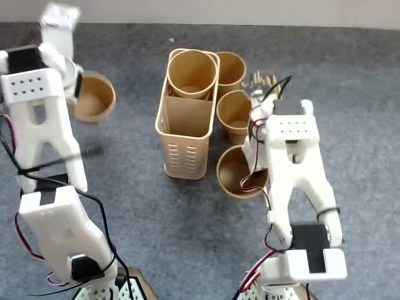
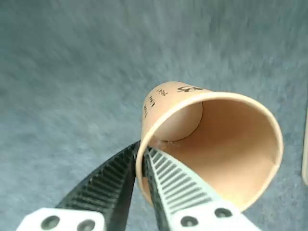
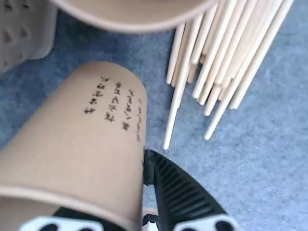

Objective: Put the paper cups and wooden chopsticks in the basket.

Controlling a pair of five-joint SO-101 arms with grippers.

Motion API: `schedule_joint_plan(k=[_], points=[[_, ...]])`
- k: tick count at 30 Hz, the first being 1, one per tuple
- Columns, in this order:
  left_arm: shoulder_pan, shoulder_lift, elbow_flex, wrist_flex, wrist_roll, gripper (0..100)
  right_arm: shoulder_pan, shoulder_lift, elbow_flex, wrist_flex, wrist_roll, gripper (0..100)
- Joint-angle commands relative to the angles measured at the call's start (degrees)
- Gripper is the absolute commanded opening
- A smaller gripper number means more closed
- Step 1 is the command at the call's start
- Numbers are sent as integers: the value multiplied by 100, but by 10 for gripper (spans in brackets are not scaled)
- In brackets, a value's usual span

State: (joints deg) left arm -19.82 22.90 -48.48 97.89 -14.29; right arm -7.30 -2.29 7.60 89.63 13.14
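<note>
Five paper cups in all. One cup (image 1: 192,74) stands in the far compartment of the basket (image 1: 181,156). The left gripper (image 2: 143,150) pinches the rim of a held cup (image 2: 216,139), well left of the basket. The right gripper (image 3: 143,166) clamps the wall of the near cup (image 3: 77,144), just right of the basket. Behind it are the middle cup (image 1: 234,112) and far cup (image 1: 230,70), crowded together. Wooden chopsticks (image 3: 226,53) lie beside these on grey carpet (image 1: 137,212).
</note>
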Motion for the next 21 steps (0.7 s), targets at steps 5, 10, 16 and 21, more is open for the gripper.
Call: schedule_joint_plan(k=[5, 10, 16, 21], points=[[1156, -664, -2607, 299, 202, 4, 136, -1297, -1763, 1147, 62, 5], [2475, -1200, -2571, 290, 527, 4, 620, -1411, -1710, 1138, 62, 5], [3398, -1270, -2202, 308, 1178, 4, 998, -1402, -1912, 1138, 422, 5], [3591, -1288, -1455, 325, 1846, 4, 1130, -1367, -1930, 1138, 571, 5]])
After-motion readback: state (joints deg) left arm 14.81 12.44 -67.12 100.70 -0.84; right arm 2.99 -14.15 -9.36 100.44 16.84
